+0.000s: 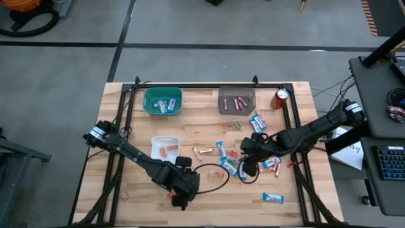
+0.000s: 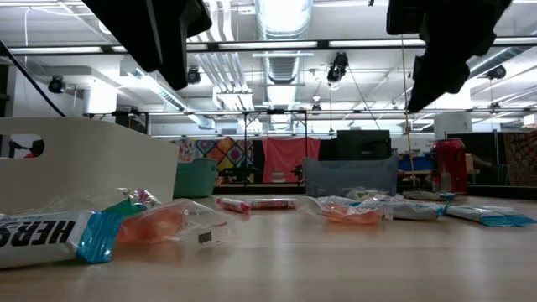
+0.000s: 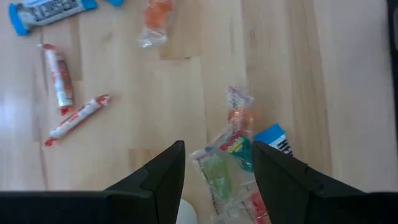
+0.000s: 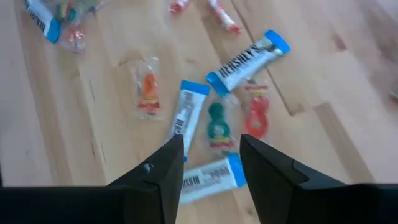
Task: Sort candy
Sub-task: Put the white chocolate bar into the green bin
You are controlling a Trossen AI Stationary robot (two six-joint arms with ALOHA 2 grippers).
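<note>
Sorting is mid-course: three containers already hold candy, and a loose scatter remains on the wooden table [image 1: 209, 190].

Nearest the front edge, one blue-and-white mini bar [image 1: 273, 198] lies alone. The left gripper [image 1: 179, 201] hangs over the front-left of the table, fingers apart and empty. Its wrist view shows a small pile directly ahead of it: a green piece in clear wrap [image 3: 219, 174], a red piece and the end of a blue bar.

At mid-table, the right gripper [image 1: 248, 166] hovers above the main cluster, fingers apart, holding nothing. Below it lie three blue-and-white bars, a green piece [image 4: 216, 124], a red piece [image 4: 257, 118] and an orange piece [image 4: 148, 90]. The items lie close together, some touching.

Beyond these, the white tray [image 1: 155, 143] holds orange pieces. At the far edge, the green bin [image 1: 149, 101] holds blue bars, and the grey bin [image 1: 223, 95] holds pink sticks. A red soda can [image 1: 280, 99] stands just beside the grey bin.

Judged step: selection of the next piece from the central cluster. The next move calls for lowering the right gripper onto one wrapper without catching its neighbours, then carrying it to the matching container.
</note>
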